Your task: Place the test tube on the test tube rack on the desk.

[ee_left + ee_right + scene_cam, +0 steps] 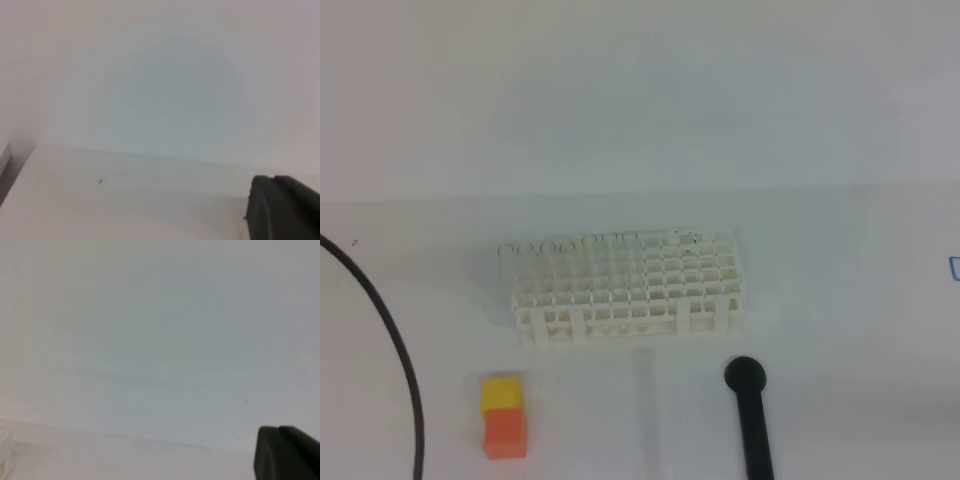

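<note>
From the high view I see the test tube rack standing upright on the white worktop, about the centre of the frame, its rows of small square holes facing up. Along its far edge there seem to be the rims of clear tubes in the back row, but the picture is too soft for me to be sure, and I cannot pick out a separate test tube anywhere.

At the lower left of that frame sits a small block, yellow on top of orange, well apart from the rack. A black cable curves down the left edge. A black rod with a rounded tip rises from the bottom edge, right of centre, its tip near the rack's front right corner without touching it.

In each wrist view only a dark piece of the left gripper and the right gripper shows at the lower right, against blank white. Both jaws are fully closed, with nothing in either that I can see.
</note>
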### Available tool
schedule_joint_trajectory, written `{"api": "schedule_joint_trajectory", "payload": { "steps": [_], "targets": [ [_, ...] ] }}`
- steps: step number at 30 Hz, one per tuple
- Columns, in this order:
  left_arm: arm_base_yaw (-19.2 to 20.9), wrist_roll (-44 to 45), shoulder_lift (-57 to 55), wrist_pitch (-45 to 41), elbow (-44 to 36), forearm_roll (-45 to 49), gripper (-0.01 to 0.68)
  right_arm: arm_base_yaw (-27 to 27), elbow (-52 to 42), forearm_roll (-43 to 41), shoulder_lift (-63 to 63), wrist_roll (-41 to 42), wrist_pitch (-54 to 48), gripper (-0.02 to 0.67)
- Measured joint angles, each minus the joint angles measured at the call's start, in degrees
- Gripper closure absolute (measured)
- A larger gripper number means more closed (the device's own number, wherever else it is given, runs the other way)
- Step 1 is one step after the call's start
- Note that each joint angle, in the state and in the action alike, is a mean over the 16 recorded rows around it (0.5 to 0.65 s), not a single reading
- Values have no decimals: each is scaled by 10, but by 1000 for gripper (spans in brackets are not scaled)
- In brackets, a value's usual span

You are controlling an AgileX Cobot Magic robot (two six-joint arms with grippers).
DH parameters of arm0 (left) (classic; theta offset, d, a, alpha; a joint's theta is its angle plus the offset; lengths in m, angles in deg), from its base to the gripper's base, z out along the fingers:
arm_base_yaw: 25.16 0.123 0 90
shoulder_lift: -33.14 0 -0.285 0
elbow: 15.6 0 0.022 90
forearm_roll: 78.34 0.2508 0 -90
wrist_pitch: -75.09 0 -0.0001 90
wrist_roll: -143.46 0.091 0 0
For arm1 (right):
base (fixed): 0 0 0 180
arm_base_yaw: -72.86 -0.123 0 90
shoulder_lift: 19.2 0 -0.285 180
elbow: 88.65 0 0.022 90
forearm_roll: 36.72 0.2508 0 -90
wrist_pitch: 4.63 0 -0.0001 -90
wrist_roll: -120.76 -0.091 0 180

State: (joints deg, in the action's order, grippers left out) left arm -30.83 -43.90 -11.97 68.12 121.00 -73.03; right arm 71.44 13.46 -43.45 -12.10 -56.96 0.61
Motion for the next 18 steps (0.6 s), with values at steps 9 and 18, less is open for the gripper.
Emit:
{"api": "schedule_joint_trajectory", "payload": {
  "steps": [9,18],
  "targets": [
    [-122,30,-73,-30,34,3,673,0,38,7,0,-6,-44,650],
    [-251,-5,-171,11,38,3,673,0,96,11,9,-10,-145,650]
  ]
}}
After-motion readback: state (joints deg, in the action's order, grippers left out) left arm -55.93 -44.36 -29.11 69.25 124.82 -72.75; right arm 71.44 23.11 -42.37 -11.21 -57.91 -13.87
